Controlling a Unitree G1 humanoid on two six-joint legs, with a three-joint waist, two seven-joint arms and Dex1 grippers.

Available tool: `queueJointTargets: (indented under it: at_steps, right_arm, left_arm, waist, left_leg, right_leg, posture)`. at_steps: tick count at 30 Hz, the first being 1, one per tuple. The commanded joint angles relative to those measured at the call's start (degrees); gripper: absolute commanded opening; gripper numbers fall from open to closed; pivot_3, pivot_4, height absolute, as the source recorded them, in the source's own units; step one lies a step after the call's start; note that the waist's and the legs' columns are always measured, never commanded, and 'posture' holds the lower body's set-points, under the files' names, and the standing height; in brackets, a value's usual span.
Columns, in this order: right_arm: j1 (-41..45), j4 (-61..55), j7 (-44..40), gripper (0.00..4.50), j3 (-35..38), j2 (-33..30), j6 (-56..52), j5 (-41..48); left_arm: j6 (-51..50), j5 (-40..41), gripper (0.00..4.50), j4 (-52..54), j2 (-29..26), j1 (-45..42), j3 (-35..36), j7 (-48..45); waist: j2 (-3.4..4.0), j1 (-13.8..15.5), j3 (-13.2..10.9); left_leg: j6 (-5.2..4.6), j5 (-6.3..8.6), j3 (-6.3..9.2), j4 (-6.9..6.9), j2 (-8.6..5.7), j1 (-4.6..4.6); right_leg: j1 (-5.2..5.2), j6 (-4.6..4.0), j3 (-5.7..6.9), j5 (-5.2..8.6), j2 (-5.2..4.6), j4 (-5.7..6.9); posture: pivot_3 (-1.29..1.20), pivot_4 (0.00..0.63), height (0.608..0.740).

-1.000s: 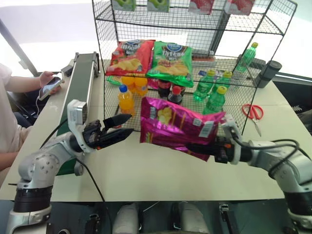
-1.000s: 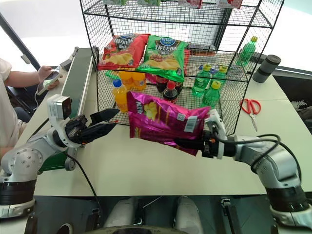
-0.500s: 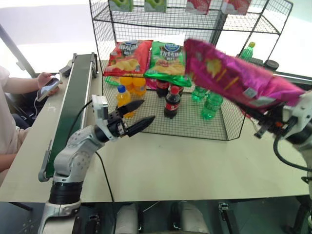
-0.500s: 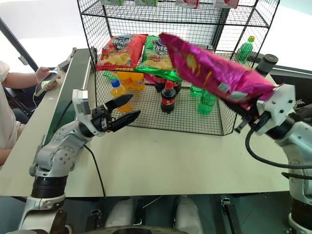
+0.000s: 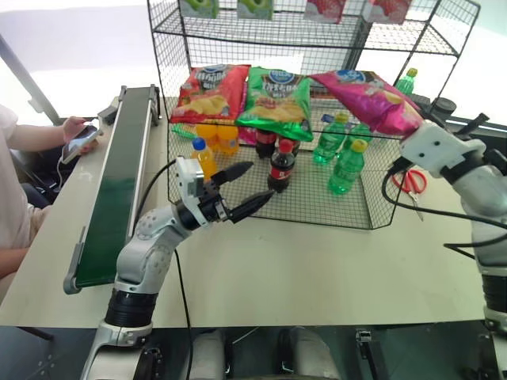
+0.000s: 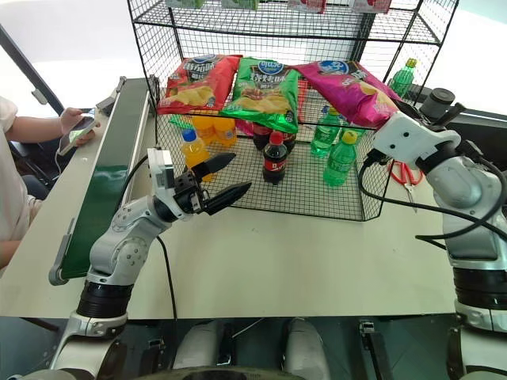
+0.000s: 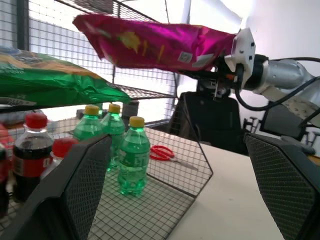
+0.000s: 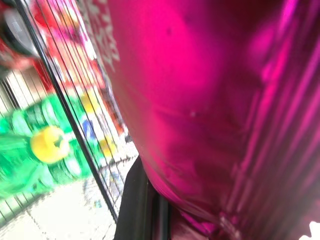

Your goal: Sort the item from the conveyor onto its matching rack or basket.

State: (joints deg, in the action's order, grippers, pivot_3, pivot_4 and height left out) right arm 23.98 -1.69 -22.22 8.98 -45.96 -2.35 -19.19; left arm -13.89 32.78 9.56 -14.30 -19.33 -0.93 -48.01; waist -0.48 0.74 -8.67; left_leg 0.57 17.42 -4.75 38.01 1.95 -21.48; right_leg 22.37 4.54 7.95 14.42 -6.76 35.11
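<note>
Pale surface (image 5: 317,261) carries the black wire-mesh rack (image 5: 444,47) at its far side. A second ago the glossy magenta-pink chip bag (image 5: 368,95) hung low at the rack's front; it now lies at middle-tier height, right of the green bag (image 5: 277,99), so placement looks close. Right end effector (image 7: 220,67) remains clamped on the bag's end. Left end effector (image 5: 242,190) stands wide open, empty. Whether the bag rests on the tier is unclear.

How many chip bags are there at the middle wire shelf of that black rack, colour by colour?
Red chip bag: 1
Green chip bag: 1
Glossy magenta-pink chip bag: 1
Total: 3
</note>
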Motion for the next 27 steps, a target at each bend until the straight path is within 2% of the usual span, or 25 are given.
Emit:
queueJointTargets:
  at_steps: [1,11,20,27]
  right_arm:
    - [4.11,1.71,2.85,0.06,-1.71,0.51,-3.96,-3.16]
    - [8.46,4.58,6.85,0.06,-6.37,2.08,-12.22,-8.70]
    - [12.50,4.59,7.28,0.06,-10.34,5.47,-16.73,-9.66]
    - [16.04,8.26,11.29,0.06,-10.22,6.65,-17.48,-10.04]
  left_arm:
    - [4.28,-2.03,4.50,2.27,1.24,-0.10,0.43,2.03]
    - [4.14,-0.50,4.50,3.59,2.84,0.16,0.57,5.15]
    - [4.15,-0.54,4.50,3.07,3.17,-0.11,0.41,5.11]
    - [3.83,-0.64,4.50,3.93,3.34,0.47,-0.05,5.62]
  waist:
    - [0.00,-0.06,0.00]
    - [0.00,-0.05,0.00]
    - [0.01,-0.17,0.00]
    - [0.02,-0.26,-0.01]
  left_leg:
    - [0.00,0.00,0.00,0.00,0.00,0.00]
    - [-0.03,0.01,0.01,0.02,0.04,0.01]
    - [-0.02,0.01,0.01,0.00,0.03,-0.02]
    - [-0.02,0.01,0.00,0.00,0.03,-0.04]
  right_leg:
    - [0.01,0.00,0.00,0.00,0.00,0.00]
    - [-0.02,0.01,0.01,-0.01,-0.02,0.01]
    - [0.03,0.02,0.02,-0.02,0.00,0.01]
    - [0.05,0.02,0.01,-0.02,0.01,0.02]
  posture:
    - [0.00,0.150,0.740]
    - [0.00,0.150,0.740]
    - [0.00,0.150,0.740]
    - [0.00,0.150,0.740]
